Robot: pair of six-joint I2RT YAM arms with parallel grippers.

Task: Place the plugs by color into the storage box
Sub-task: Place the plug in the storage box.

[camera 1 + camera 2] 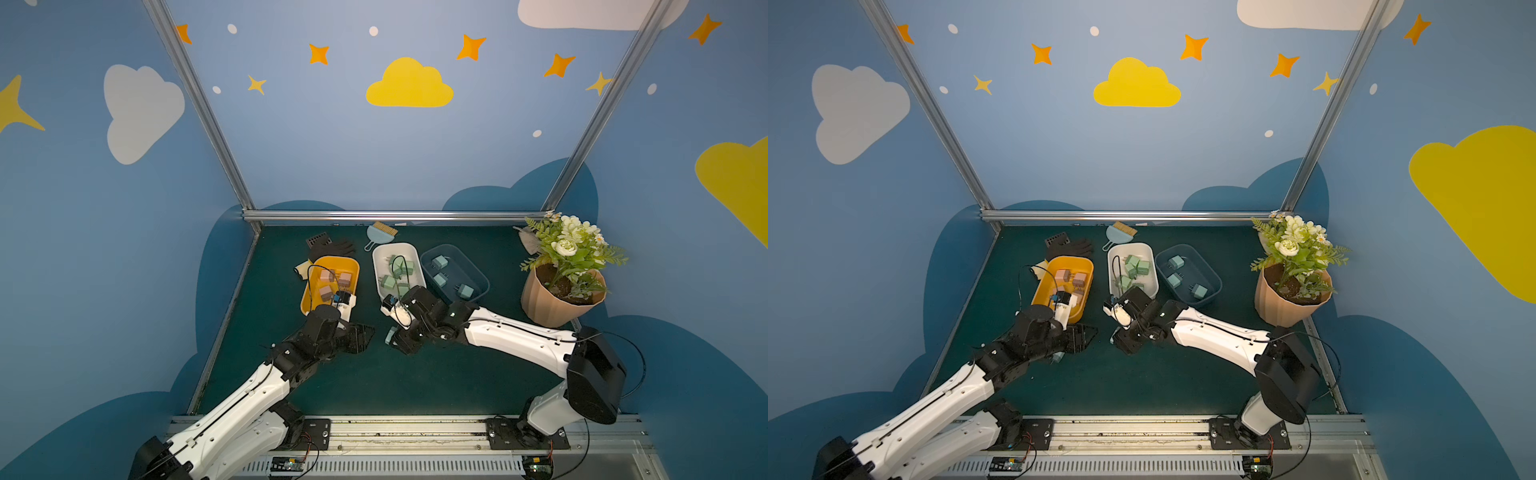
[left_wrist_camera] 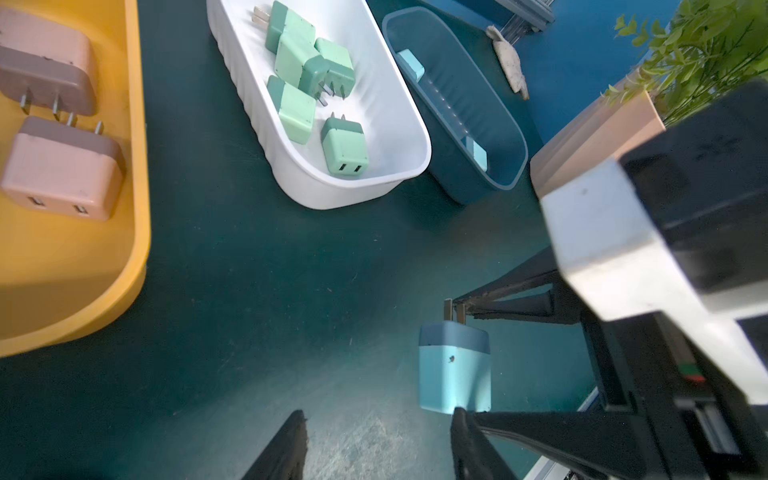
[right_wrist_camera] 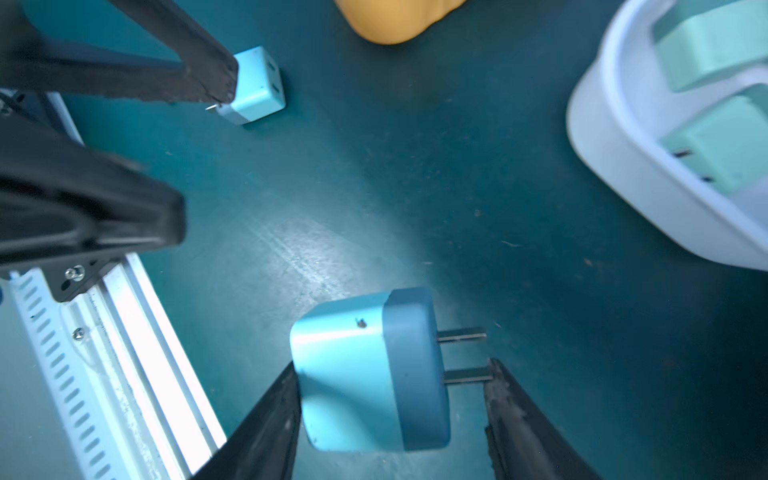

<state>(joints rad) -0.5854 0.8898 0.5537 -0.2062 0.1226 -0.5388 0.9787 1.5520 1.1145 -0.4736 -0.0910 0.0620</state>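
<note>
Three storage boxes stand side by side at the back of the mat. The yellow box (image 1: 306, 300) holds pink plugs (image 2: 62, 166), the white box (image 1: 377, 266) green plugs (image 2: 344, 145), and the dark blue box (image 1: 478, 277) light blue plugs (image 1: 439, 262). My right gripper (image 3: 390, 374) is shut lengthwise on a light blue plug (image 3: 353, 374), one finger on its back and the other on a prong tip, low over the mat (image 1: 390, 335). A second light blue plug (image 3: 259, 85) lies on the mat below my left arm, whose gripper is open with nothing between its fingers.
A potted plant (image 1: 561, 291) stands at the right edge. A black glove (image 1: 332, 248), a small grid piece (image 1: 318, 239) and a small brush (image 1: 380, 232) lie behind the boxes. A metal rail (image 1: 395, 432) runs along the front.
</note>
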